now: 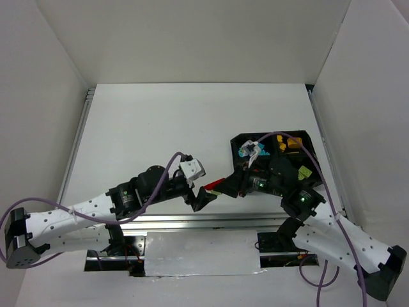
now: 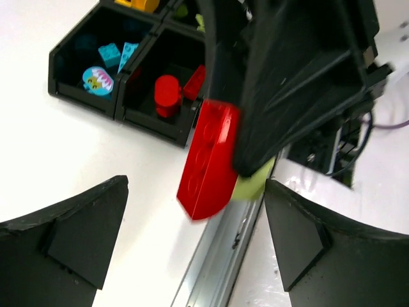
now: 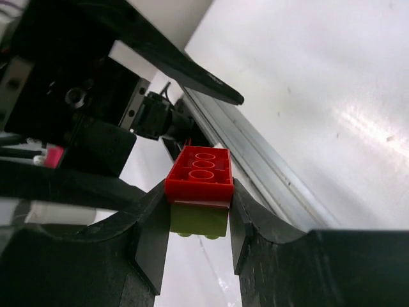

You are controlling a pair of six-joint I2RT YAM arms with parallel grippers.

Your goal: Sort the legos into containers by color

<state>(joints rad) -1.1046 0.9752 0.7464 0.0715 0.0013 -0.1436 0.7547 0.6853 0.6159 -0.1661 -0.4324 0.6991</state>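
Note:
My right gripper [image 3: 199, 195] is shut on a red brick [image 3: 199, 173] with a pale green brick [image 3: 199, 220] stuck to it. In the top view the right gripper [image 1: 222, 184] holds this pair [image 1: 214, 185] just left of the black four-compartment tray [image 1: 300, 135], above the table's near edge. My left gripper [image 1: 203, 194] is open and faces the pair. In the left wrist view the red brick [image 2: 208, 160] and green brick [image 2: 253, 184] hang between the open jaws [image 2: 195, 211], not touching either one. The tray holds cyan bricks [image 2: 110, 54] and red bricks [image 2: 167, 94] in adjacent compartments.
A metal rail [image 2: 223, 256] runs along the table's near edge under both grippers. Yellow bricks [image 1: 294, 144] and green bricks [image 1: 305, 173] lie in the tray's right compartments. White walls enclose the table on the left, back and right.

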